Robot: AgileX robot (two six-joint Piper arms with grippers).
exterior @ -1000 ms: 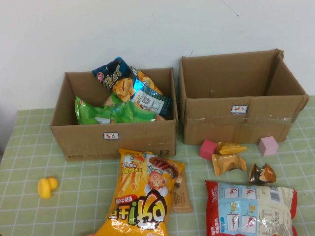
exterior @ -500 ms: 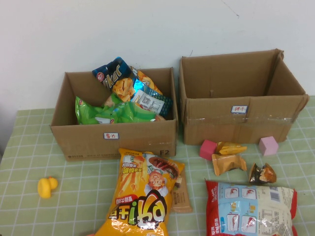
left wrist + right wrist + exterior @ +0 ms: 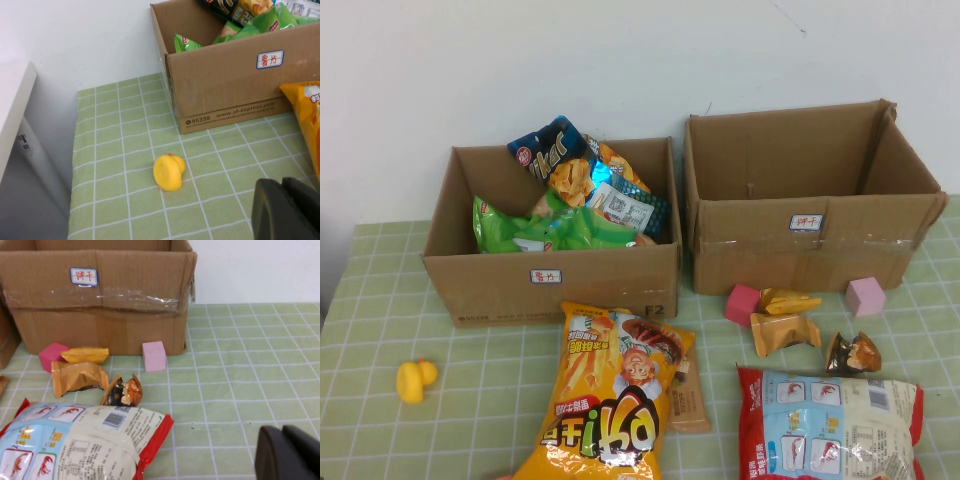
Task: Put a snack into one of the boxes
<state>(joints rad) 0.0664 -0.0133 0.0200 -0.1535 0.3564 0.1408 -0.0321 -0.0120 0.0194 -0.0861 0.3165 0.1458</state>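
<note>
Neither arm reaches into the high view. The left gripper (image 3: 287, 210) shows only as a dark edge in its own wrist view, held low over the green checked tablecloth (image 3: 500, 380) near the yellow rubber duck (image 3: 169, 171); it is closed. The right gripper (image 3: 287, 452) is likewise just a dark corner in its wrist view, low over the cloth beside the red-and-white shrimp cracker bag (image 3: 75, 440), and it is closed too. Neither is seen holding anything. Two open cardboard boxes stand side by side against the wall. The left box (image 3: 552, 282) is filled with snack bags: green ones, a dark blue one sticking up above the rim, and an orange one. What the right box (image 3: 800, 245) holds cannot be seen from here. In front of the left box lies a large yellow chip bag (image 3: 615, 395), partly over a small brown packet (image 3: 687, 400). In front of the right box lie a pink cube (image 3: 742, 302), a lighter pink cube (image 3: 866, 296), two small orange packets (image 3: 785, 332) and a small dark snack packet (image 3: 851, 353), with the shrimp cracker bag nearest the robot.
</note>
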